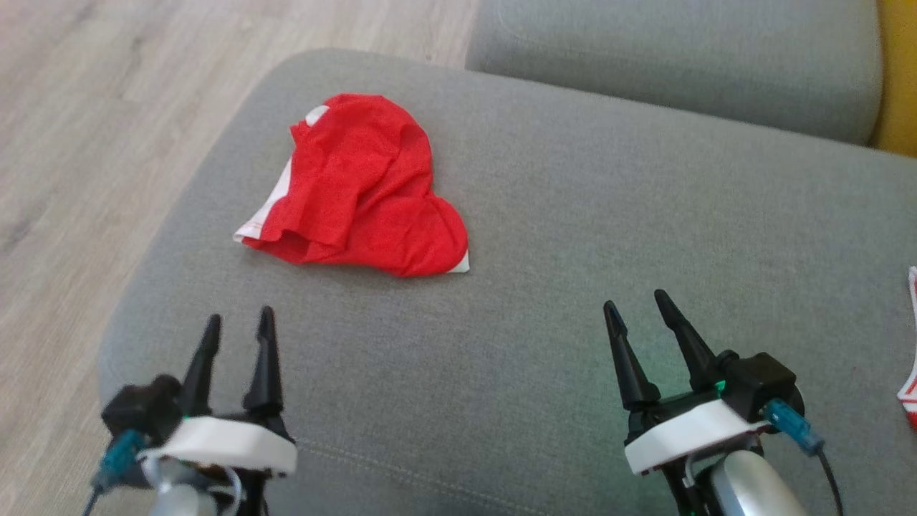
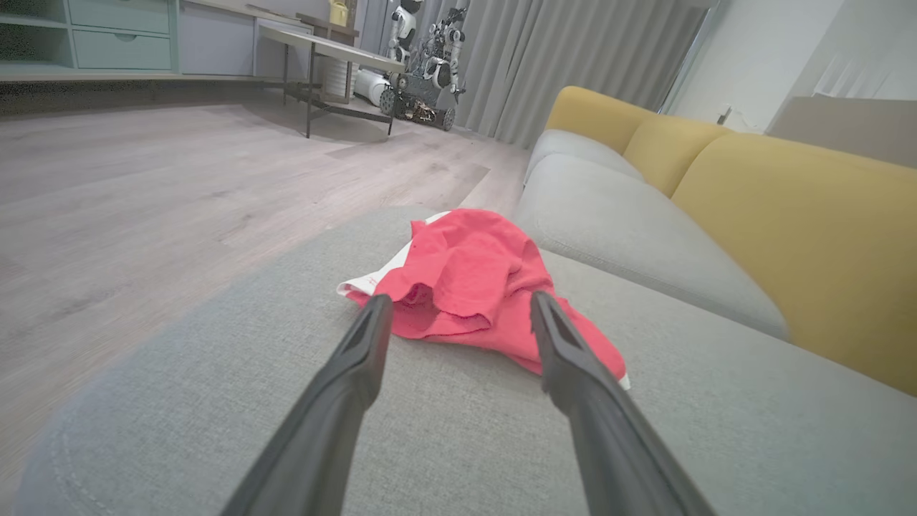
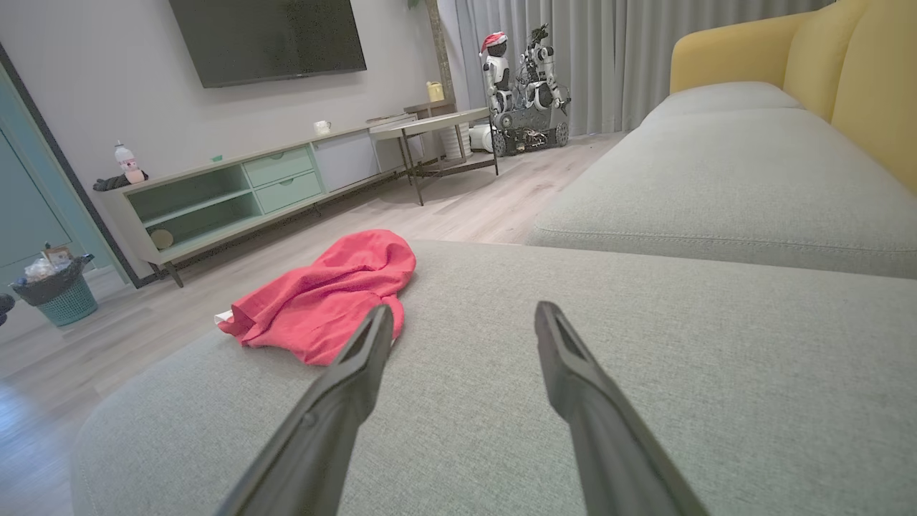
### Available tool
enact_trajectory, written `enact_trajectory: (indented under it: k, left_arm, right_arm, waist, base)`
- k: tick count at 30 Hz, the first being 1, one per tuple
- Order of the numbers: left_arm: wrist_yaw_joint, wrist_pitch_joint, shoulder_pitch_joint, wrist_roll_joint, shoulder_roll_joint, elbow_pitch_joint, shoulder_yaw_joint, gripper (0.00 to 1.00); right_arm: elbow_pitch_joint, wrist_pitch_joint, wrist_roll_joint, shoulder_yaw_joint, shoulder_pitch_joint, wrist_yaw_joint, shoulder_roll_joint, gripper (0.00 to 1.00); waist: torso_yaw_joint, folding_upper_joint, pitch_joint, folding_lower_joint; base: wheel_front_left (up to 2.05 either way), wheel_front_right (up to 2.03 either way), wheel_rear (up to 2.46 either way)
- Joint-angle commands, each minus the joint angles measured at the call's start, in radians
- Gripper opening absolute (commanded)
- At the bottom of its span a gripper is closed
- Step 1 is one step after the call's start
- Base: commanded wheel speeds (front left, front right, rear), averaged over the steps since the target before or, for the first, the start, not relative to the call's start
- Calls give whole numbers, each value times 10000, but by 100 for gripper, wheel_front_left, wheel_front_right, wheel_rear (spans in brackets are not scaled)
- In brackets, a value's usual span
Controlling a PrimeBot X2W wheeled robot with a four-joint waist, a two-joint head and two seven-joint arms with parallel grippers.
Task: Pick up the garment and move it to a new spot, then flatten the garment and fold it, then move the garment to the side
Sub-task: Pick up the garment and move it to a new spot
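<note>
The garment [image 1: 365, 190] is a crumpled red cloth with white edging, lying in a heap on the grey sofa seat [image 1: 573, 236] near its left rim. In the left wrist view the garment [image 2: 473, 279] lies just beyond the fingertips; in the right wrist view the garment [image 3: 322, 297] sits ahead to the left. My left gripper [image 1: 238, 322] hovers open and empty a little short of the heap, also seen as the left gripper [image 2: 458, 304]. My right gripper [image 1: 637, 304] is open and empty over bare cushion to the right, also seen as the right gripper [image 3: 462, 315].
A second grey cushion [image 1: 680, 57] adjoins at the back right, with a yellow backrest [image 2: 788, 222] behind. A red and white cloth [image 1: 910, 387] peeks in at the right edge. Wooden floor [image 1: 86, 143] drops off left of the seat. A side table [image 3: 437, 125] and another robot [image 3: 526, 93] stand far off.
</note>
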Motion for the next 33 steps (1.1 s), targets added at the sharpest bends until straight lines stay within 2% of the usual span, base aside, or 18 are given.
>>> enact_trajectory:
  k: [1,5,8,19,28,33]
  left_arm:
    - [-104,-53,-792,125,58,-209,511,100]
    - [-311,-53,-1573,219,350,476,834,100]
    - [-358,125,-2420,237,788,1384,952,100]
    - [-642,2399,-5379,-201,2382,4044,856,100]
    - [-731,3939,-6996,-730,2997,6043,153,100]
    - [-736,4266,-7674,-729,3337,7027,-100,100]
  right_arm:
    - [-321,-60,-137,162,-448,19,-22,100]
    - [-543,96,-421,-193,-641,19,-22,100]
    - [-811,219,-597,-529,-861,19,-22,100]
    - [-1736,719,-1215,-1009,-1407,19,-22,100]
    - [-2311,925,-1397,-1205,-1610,19,-22,100]
    - [-2441,926,-1390,-1166,-1672,19,-22,100]
  waist:
    - [-143,0,244,0]
    - [-404,0,750,0]
    - [-636,0,1201,0]
    - [-1547,0,2485,0]
    - [-2004,0,3213,0]
    - [-2270,0,3466,0]
  base:
    - [0,0,0]
    - [0,0,0]
    - [0,0,0]
    - [0,0,0]
    - [0,0,0]
    - [0,0,0]
